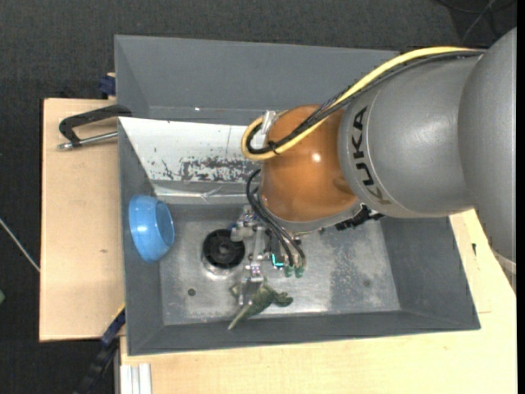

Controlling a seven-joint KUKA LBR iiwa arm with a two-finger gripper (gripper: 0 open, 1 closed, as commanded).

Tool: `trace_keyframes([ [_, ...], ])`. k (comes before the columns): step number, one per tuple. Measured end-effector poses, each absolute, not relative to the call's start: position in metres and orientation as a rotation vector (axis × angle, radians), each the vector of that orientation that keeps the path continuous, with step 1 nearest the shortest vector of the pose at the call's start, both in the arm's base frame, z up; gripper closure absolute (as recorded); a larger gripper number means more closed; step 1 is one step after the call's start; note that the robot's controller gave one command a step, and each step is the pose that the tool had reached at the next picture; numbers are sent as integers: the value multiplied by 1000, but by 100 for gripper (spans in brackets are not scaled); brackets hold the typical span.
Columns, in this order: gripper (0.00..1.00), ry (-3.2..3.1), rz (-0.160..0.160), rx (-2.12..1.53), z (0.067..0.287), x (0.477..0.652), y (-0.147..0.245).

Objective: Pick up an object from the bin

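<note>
Pincer [262,276]: low in the bin [361,286], lower centre of frame, just above a green leafy sprig [264,300]; open or closed cannot be told. Step, judged: approach to grasp. Next move calls for closing on the thin sprig and lifting clear. Sprig: dark green, slender, lying flat by the lower wall; black round cap [220,249] nearby, upper left.

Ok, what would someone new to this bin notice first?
The big grey arm with its orange wrist cover reaches in from the right over the bin's middle, its gripper low above a green leafy thing near the front wall. A bright blue bowl lies tipped by the left wall, and a black round thing sits between it and the gripper.
</note>
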State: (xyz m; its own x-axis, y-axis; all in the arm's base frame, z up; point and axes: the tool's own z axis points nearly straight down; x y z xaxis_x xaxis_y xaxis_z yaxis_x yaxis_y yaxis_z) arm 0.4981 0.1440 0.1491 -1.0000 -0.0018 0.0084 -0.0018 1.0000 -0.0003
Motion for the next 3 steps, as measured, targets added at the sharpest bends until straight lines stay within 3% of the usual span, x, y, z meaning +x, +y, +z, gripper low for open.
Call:
trace_keyframes([
  [1,0,-3164,-21,-148,76,554,136],
  [2,100,-3176,-15,-157,82,558,132],
  [3,0,-3124,-13,-141,75,544,138],
])
